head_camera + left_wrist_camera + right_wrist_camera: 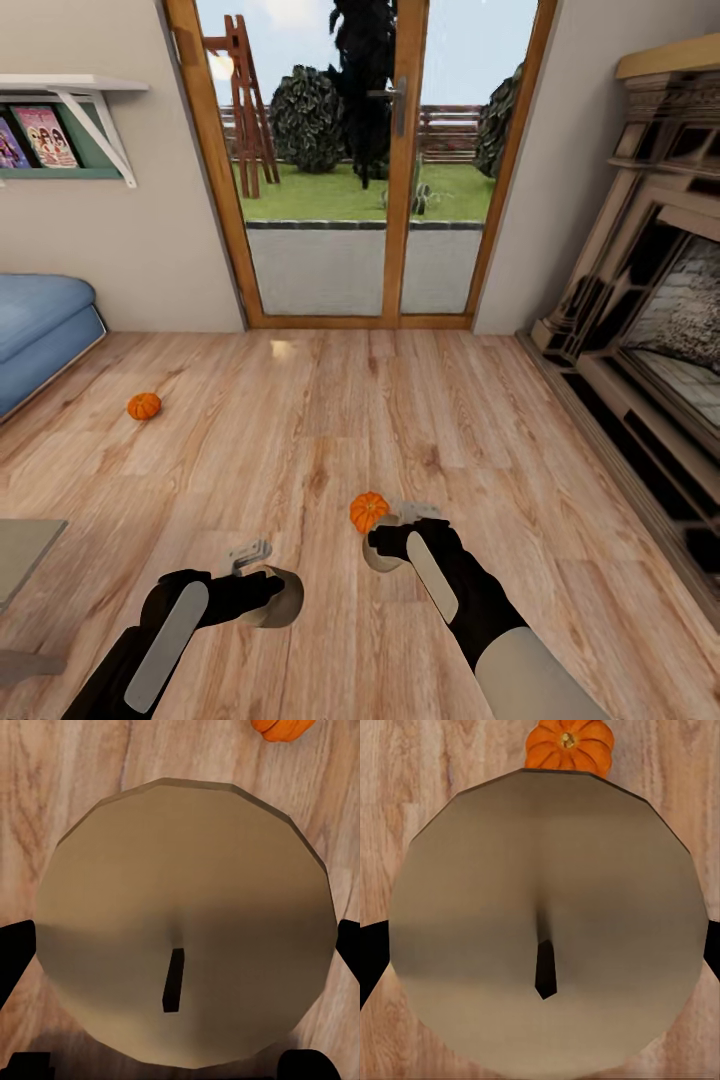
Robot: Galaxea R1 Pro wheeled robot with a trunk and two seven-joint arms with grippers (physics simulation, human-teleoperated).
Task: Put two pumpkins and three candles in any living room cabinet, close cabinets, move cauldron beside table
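Each of my grippers holds a grey-beige candle low over the wood floor. The left gripper [268, 592] is shut on one candle [284, 598], whose round top and wick fill the left wrist view [184, 907], with black fingers [15, 960] at its sides. The right gripper [386, 548] is shut on another candle [379, 556] [547, 907]. An orange pumpkin [368, 511] [569, 745] lies on the floor just beyond the right gripper; its edge also appears in the left wrist view [283, 727]. A second pumpkin [144, 405] lies far left near the sofa. The cabinet and the cauldron are out of view.
A blue sofa [40, 325] stands at the left under a wall shelf [70, 95] with books. Glass doors [350, 200] face me. A dark fireplace surround [650, 330] runs along the right. The corner of a grey flat surface [25, 555] juts in at lower left.
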